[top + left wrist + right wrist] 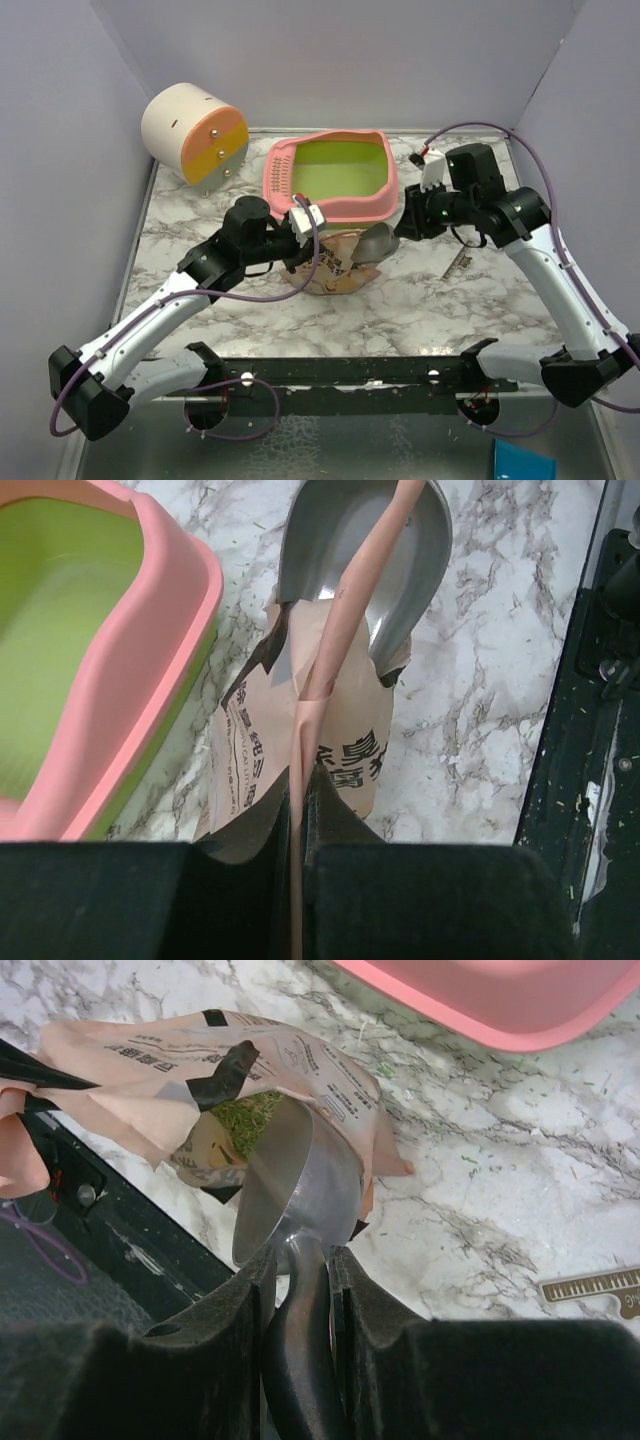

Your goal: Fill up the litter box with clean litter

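The left gripper (300, 815) pinches the top edge of the beige pouch (345, 735). The right gripper (303, 1265) is clamped on the grey scoop (300, 1170), whose bowl sits in the pouch mouth against the clean litter (245, 1115). The litter box (345, 207) stands just behind the pouch.

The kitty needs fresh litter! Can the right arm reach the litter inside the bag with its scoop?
Probably yes. The grey scoop in the right end effector sits at the mouth of the pouch, green litter shows just past its bowl, and the left end effector pinches the pouch edge.
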`<state>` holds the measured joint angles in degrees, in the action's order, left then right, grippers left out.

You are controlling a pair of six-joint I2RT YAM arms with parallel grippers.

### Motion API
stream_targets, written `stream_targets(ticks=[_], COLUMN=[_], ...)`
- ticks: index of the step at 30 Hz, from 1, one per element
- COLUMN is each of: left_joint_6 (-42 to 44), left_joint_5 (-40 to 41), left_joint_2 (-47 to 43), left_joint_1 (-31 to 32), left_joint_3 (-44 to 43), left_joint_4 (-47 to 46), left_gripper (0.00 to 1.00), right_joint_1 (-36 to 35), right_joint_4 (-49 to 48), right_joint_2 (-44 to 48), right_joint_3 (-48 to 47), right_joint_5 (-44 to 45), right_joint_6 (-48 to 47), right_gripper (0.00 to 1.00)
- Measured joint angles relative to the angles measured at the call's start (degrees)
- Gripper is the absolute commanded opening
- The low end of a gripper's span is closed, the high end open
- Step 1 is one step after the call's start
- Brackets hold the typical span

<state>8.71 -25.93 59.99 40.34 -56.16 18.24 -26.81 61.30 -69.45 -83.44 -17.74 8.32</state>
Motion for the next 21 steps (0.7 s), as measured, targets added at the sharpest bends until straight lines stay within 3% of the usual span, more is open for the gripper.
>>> stream_targets(ticks=[9,16,21], left_joint_6=[0.9,1.0,1.8], left_joint_5=[1.9,2.0,2.3], left_joint_2=[-7.7,-6.5,-2.7], left_joint_1=[0.3,0.3,0.3], left_joint_3=[9.2,8.9,4.0], left_joint_4=[-8.4,-10.5,-7.8], left_gripper=[0.00,0.00,0.00], right_joint_1=[-5.6,-10.0,-10.3], right_joint_4=[0.2,-1.8,-2.7], right_joint_2=[-4.2,-6.9,-7.7], right_joint_3=[-3.7,-2.7,0.0], right_joint_5=[0.8,6.1,10.3], right_joint_6=[-0.3,0.0,0.4], right_gripper=[0.01,0.01,0.01])
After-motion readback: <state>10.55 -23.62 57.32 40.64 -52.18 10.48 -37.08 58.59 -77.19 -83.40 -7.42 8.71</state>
